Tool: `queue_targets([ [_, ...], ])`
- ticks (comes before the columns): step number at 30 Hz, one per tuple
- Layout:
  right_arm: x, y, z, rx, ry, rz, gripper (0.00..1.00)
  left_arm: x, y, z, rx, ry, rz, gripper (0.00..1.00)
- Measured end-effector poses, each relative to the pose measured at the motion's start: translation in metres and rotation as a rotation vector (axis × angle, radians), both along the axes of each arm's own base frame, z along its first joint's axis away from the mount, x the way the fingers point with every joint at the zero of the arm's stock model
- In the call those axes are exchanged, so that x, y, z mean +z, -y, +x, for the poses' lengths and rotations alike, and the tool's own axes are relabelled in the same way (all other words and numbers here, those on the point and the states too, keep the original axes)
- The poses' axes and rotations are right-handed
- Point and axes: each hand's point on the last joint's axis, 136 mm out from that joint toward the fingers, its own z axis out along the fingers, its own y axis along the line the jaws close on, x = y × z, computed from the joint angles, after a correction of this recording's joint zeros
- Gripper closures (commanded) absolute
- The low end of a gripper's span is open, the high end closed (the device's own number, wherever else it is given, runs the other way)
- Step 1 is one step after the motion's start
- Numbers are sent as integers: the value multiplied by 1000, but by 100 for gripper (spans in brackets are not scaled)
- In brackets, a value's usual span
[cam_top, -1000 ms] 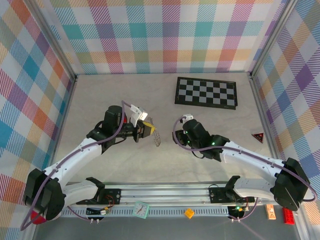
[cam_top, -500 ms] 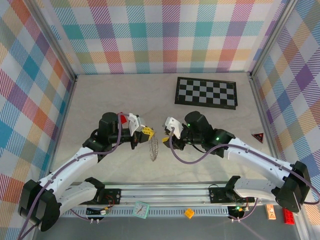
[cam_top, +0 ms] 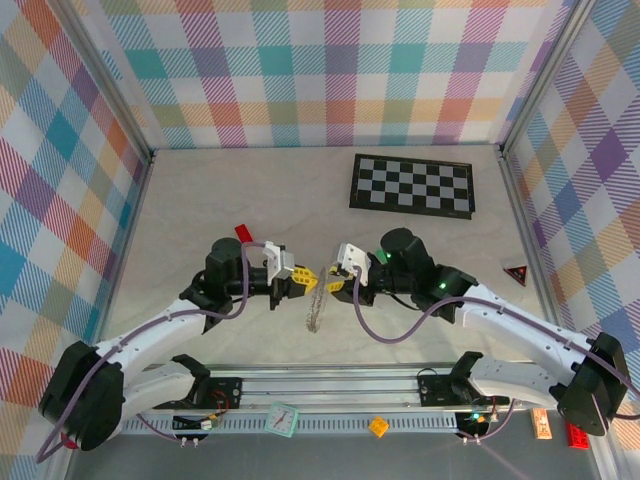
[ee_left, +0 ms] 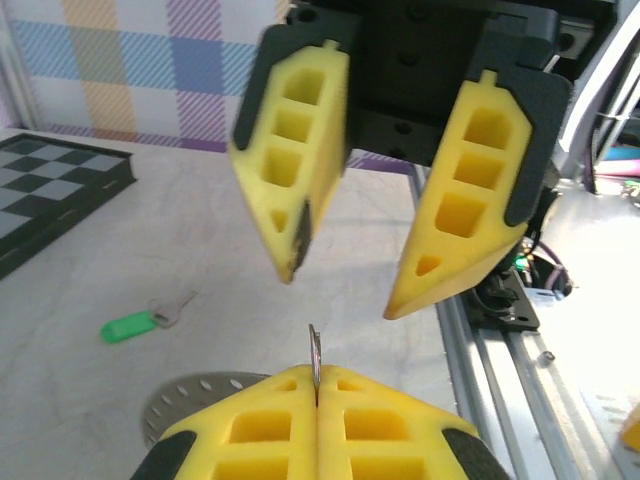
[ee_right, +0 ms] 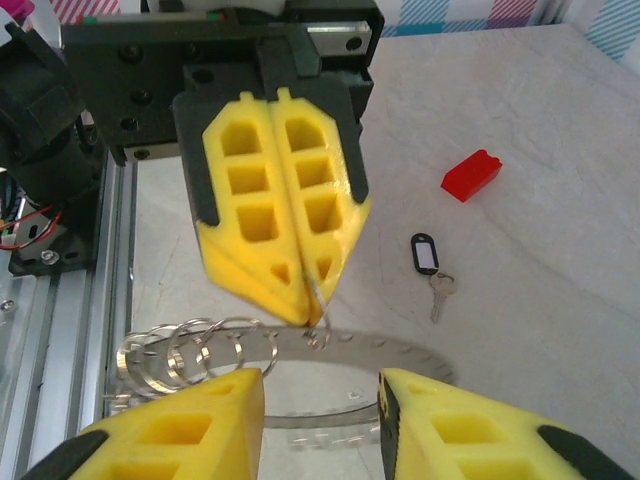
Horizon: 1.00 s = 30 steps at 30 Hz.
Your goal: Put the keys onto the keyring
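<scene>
Both arms have swung inward over the last second; left gripper (cam_top: 303,283) and right gripper (cam_top: 334,283) now face tip to tip just above the hanging keyring (cam_top: 314,312); by judgement, a handover or threading is being set up, with no key yet on. Left gripper is clamped on the keyring's thin metal edge; right gripper stands part open and empty; green-headed key (ee_left: 130,326) and black-headed key (ee_right: 427,254) lie loose, apart from the keyring.

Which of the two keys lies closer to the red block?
The black-headed key, lying a little way from the red block. The green-headed key lies over by the checkerboard instead.
</scene>
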Motion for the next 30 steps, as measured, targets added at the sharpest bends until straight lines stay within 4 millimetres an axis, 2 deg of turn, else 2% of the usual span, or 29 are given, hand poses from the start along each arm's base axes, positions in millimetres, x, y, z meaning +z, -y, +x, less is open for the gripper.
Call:
queue_targets([
  [6,6,0,-13,55,-10,32,65,1,6,-2,-37,22,-49,100],
  [12,-1,3,-23,88,-29,30,68,7,7,-5,-46,26,-96,100],
  [16,-4,5,-20,68,-19,24,68,14,8,-6,-56,35,-126,100],
  [21,-2,6,-15,44,0,27,69,14,12,-10,-81,16,-135,100],
  [30,0,0,-17,64,-24,54,78,16,16,-19,-120,9,-145,100],
])
